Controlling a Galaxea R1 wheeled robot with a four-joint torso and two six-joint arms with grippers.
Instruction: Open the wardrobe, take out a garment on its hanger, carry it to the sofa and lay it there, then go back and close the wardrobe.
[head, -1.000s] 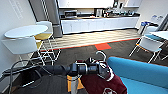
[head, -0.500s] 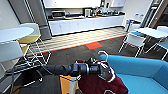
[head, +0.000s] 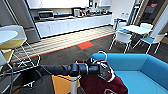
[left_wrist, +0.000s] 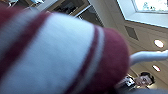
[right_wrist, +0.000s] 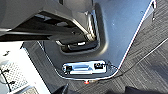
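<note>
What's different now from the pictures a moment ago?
The whole head view has swung: the yellow stools and the white chairs now sit further left in the picture and more of the sofa shows, so the camera turned; the room did not move. The left arm stays stretched out in front, the garment still hangs from its end, and the hanger hook still sticks up above it.

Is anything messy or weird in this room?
Nothing looks spilled or broken. The one odd sight is the maroon jacket, which hangs from the robot's left arm beside the blue sofa instead of in a wardrobe, with its white hanger hook poking up above the arm. The white chairs stand upright.
</note>
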